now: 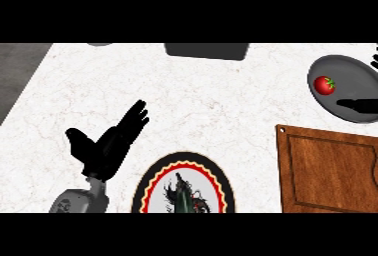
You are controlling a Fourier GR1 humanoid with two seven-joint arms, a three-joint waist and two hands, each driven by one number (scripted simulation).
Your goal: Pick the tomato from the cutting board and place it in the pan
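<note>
Resting in the pan (353,114), the tomato (325,84) sits left of centre on the grey floor, stem showing; the cutting board (328,172) below it carries nothing. Placement looks done.

Left hand (111,144): fingers straight and close together, holding nothing, over bare counter (184,95). Right hand: only dark fingertips (362,105) show at the frame's right edge over the pan; cannot tell its state.

Risk, judged: those fingertips lie near the tomato, so a careless pull-back could nudge it, and a round fruit may roll toward the rim.

Count: tomato 1, pan 1, board 1, patterned plate (156,175) 1, dark object (206,50) at top edge 1.
</note>
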